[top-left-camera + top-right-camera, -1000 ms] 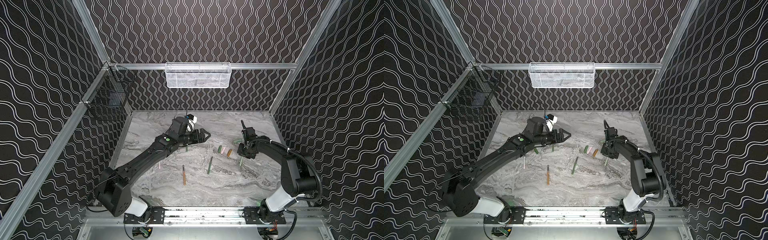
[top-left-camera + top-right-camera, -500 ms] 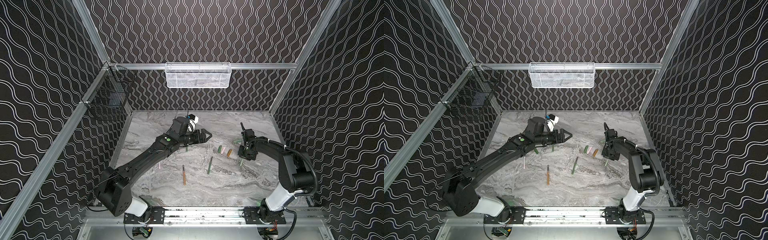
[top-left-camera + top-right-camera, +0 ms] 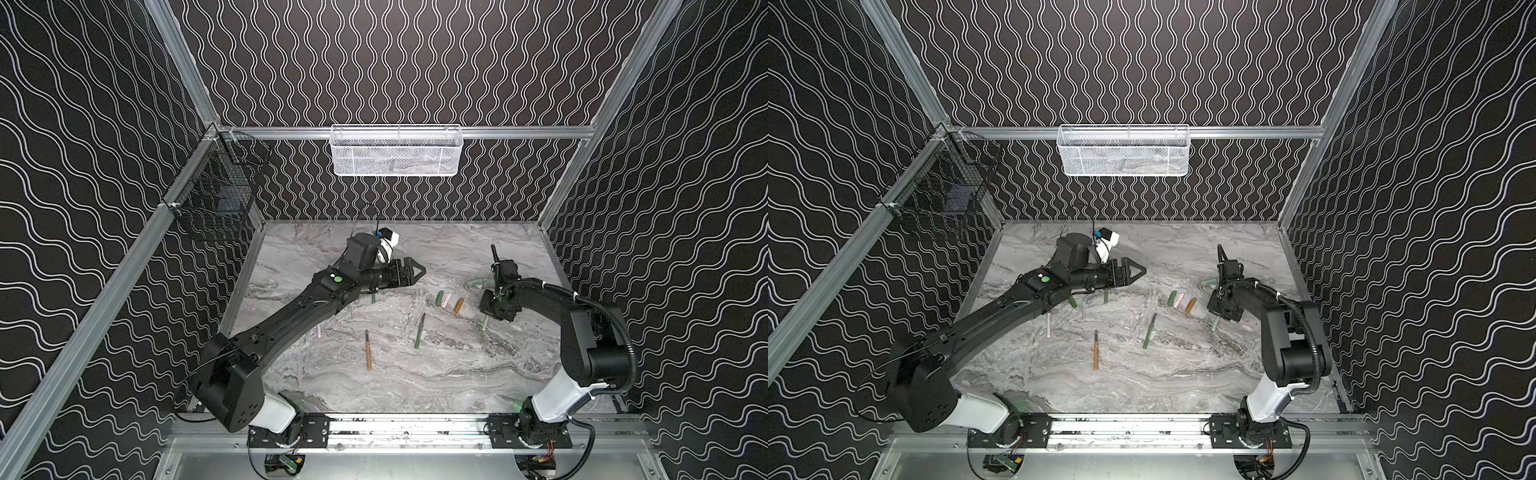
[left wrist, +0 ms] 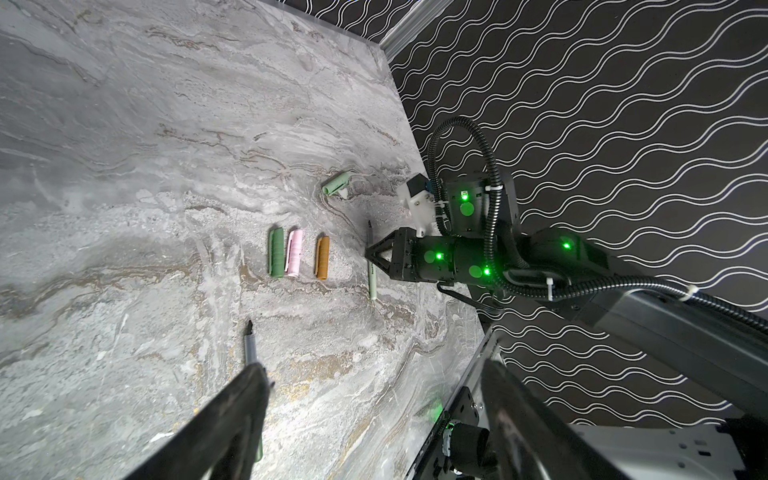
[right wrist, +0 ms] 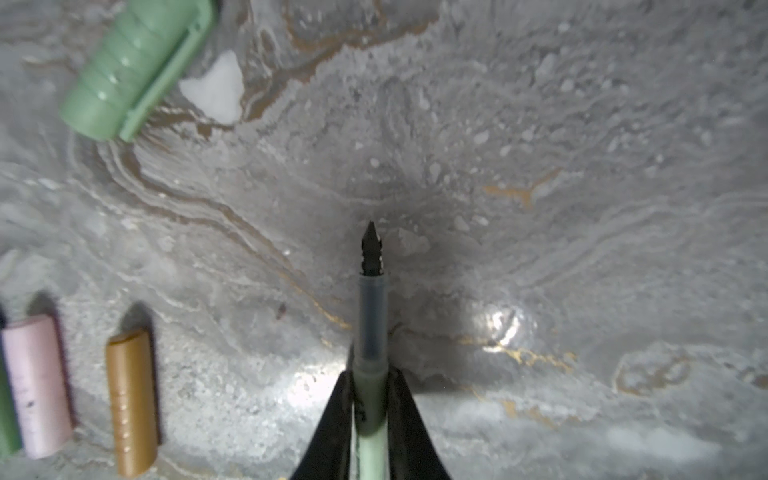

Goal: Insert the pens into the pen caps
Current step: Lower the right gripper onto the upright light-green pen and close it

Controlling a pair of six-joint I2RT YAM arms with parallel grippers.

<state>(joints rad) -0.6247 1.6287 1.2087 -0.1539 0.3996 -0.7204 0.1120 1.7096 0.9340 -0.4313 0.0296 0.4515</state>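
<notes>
Narrowed since a second ago, my right gripper (image 5: 370,390) pinches the barrel of the thin pale green stick pen (image 5: 372,320), dark tip pointing ahead, down at the grey marbled tabletop (image 3: 415,386). Near it lies the ribbed pale green plastic cap (image 5: 133,70); alongside, the orange-brown cap (image 5: 131,403), pink cap (image 5: 37,386) and dark green cap (image 4: 276,257) sit in a row. Farther out, my left gripper (image 4: 372,368) hangs wide open and empty; the dark green pen (image 3: 419,330) and orange-brown pen (image 3: 368,349) lie uncapped mid-table.
</notes>
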